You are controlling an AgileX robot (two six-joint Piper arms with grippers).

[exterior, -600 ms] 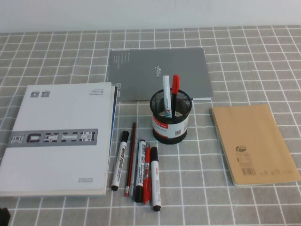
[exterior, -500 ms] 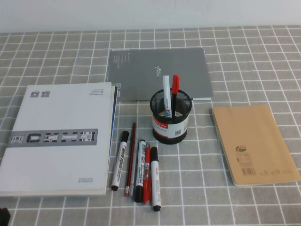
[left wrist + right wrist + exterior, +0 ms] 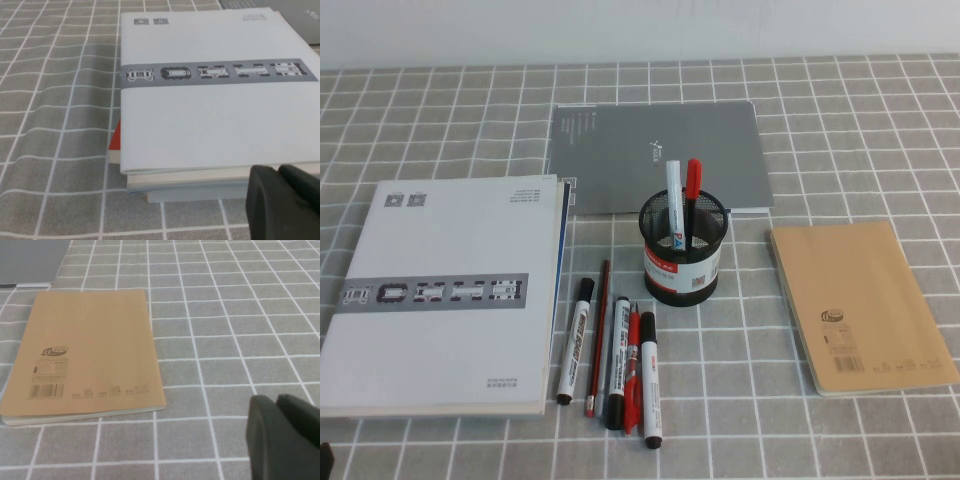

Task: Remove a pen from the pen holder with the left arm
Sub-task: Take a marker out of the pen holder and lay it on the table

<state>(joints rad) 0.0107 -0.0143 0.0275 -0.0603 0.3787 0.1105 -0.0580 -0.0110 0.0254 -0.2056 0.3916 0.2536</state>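
Only a dark corner of the left pincer (image 3: 279, 176) shows in its wrist view, cut off by the frame edge. Its two halves are pressed together, closed on nothing. The right pincer (image 3: 276, 402) is cropped the same way in its own view, and I cannot tell whether it is open or closed.

The black mesh pen holder (image 3: 684, 250) appears only in the high view. It stands on the bench (image 3: 880, 120) well apart from the left pincer, to the right of the white book (image 3: 210, 110). A white marker (image 3: 673, 198) and a red-capped pen (image 3: 692, 185) stand in the holder, their lower ends hidden by the mesh and a label.

The left wrist view shows that the white book, just ahead of that pincer, tops a stack with a red edge poking out beneath it. A brown notebook (image 3: 85, 350) lies ahead of the right pincer. Loose pens (image 3: 610, 350) lie near the holder, on the left pincer's side of it. The grey book (image 3: 655, 155), beyond the holder, shows only as a corner in each wrist view.
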